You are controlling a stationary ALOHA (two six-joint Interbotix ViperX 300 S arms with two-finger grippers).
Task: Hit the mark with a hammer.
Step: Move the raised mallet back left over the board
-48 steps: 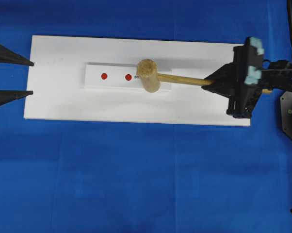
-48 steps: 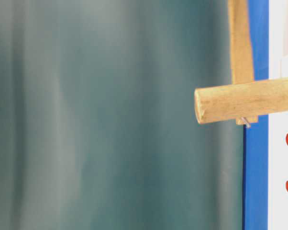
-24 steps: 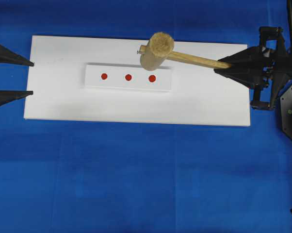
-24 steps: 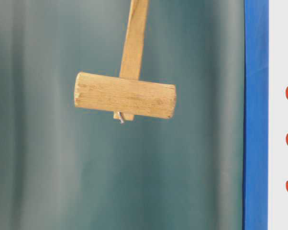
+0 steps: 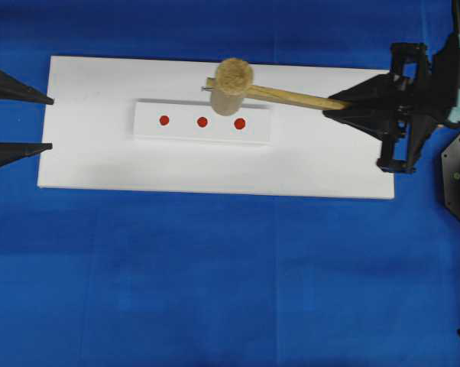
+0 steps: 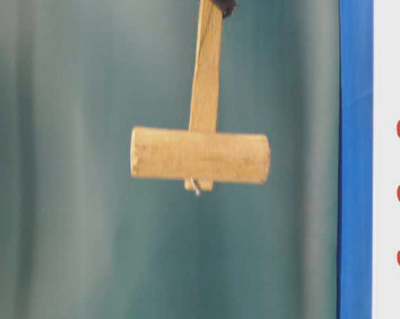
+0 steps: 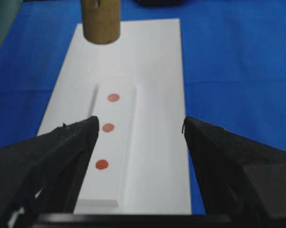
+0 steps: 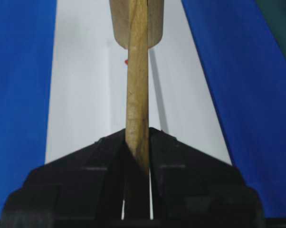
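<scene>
Overhead exterior view shows the right gripper (image 5: pixel 338 102) clamped on the end of one hammer's (image 5: pixel 238 82) handle, near the right edge of the white board (image 5: pixel 100 164). Its cylindrical head hangs in the air above the board, close to the far long edge and just beyond the raised white strip (image 5: pixel 146 130); the table-level view confirms the head is clear of the surface. A small metal pin sticks out of the handle tip past the head. The strip carries three red marks (image 5: pixel 202 121) in a row, and the head sits nearest the rightmost one without covering it. The left gripper (image 5: pixel 50 122) rests at the board's left edge with its two fingers spread wide, holding nothing. One blue cloth (image 5: pixel 215 290) lies under everything.
</scene>
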